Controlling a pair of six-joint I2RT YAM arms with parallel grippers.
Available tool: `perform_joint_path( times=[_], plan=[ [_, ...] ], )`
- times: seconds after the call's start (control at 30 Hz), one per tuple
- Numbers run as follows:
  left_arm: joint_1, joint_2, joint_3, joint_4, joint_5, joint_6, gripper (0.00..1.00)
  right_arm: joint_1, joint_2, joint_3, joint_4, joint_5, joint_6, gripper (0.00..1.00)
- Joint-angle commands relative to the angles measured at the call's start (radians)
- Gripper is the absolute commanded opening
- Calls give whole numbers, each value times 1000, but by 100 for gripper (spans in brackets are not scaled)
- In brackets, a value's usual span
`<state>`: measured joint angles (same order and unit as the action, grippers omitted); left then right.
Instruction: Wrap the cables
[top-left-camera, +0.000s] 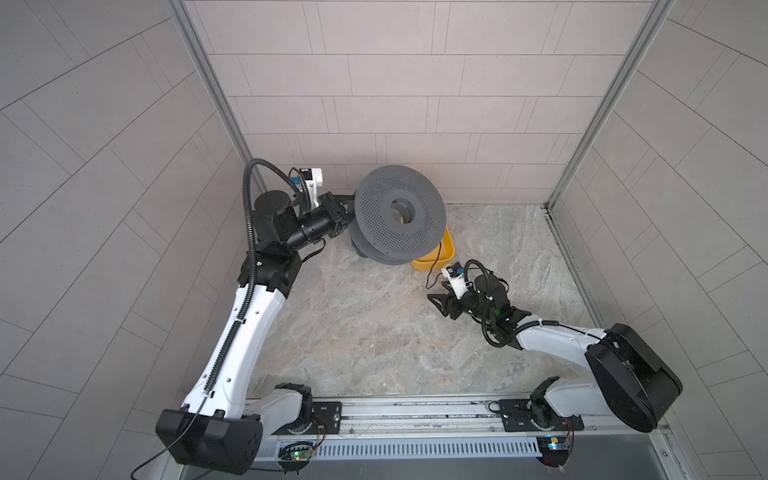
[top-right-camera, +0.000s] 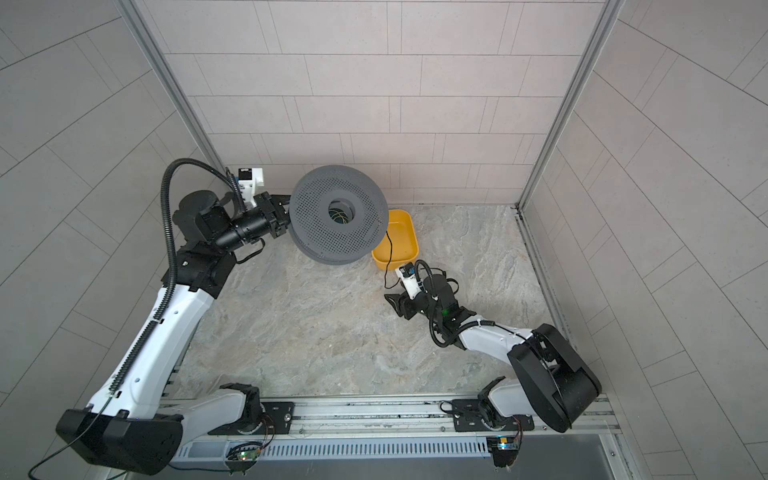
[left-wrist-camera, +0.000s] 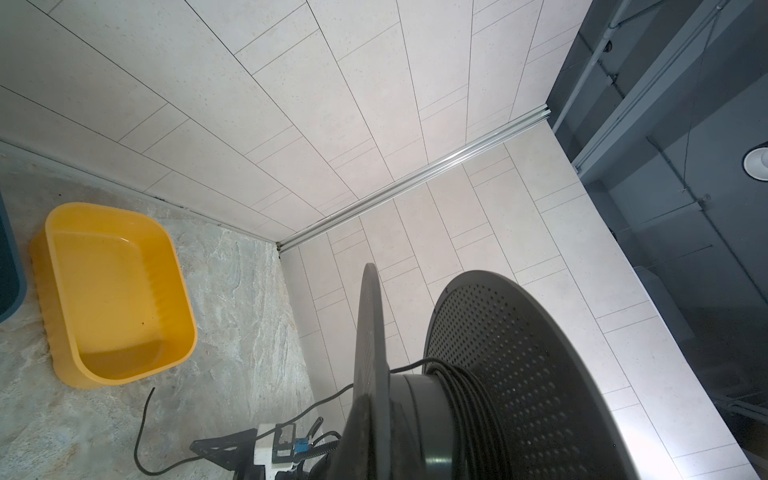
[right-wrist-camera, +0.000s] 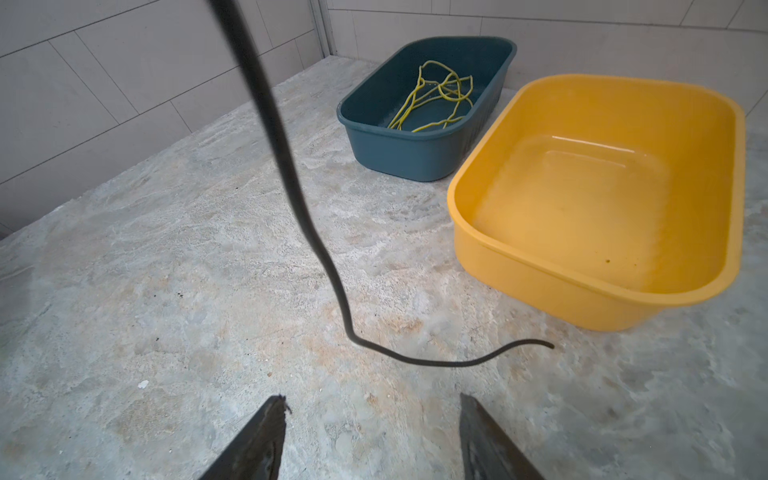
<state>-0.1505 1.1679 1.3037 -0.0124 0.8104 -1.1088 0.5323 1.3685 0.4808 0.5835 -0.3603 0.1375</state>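
A grey perforated spool (top-left-camera: 399, 220) hangs tilted in the air at the back, and my left gripper (top-left-camera: 347, 212) is shut on its flange edge. The black cable (left-wrist-camera: 469, 395) is wound in several turns round the spool's hub. Its free end (top-left-camera: 435, 266) drops from the spool past the yellow tub to the table. In the right wrist view the cable (right-wrist-camera: 291, 174) comes down and its tail curls on the table just ahead of the fingertips. My right gripper (right-wrist-camera: 370, 399) sits low over the table, open, with nothing between its fingers (right-wrist-camera: 266, 432).
An empty yellow tub (right-wrist-camera: 451, 208) stands on the table below the spool's right side. Beside it, under the spool, a blue-green tub (right-wrist-camera: 415, 153) holds a loose yellow-green cord (right-wrist-camera: 436, 95). Tiled walls close the left, back and right; a metal rail (top-left-camera: 415, 411) runs along the front.
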Motion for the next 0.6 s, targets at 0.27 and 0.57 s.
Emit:
perform_joint_path(
  times=[0.27, 0.57],
  plan=[
    [6, -32, 69, 102, 8, -63, 0, 17, 103, -33, 329, 23, 30, 53],
    [6, -37, 67, 145, -8, -110, 0, 18, 148, 10, 361, 8, 40, 45]
  ],
)
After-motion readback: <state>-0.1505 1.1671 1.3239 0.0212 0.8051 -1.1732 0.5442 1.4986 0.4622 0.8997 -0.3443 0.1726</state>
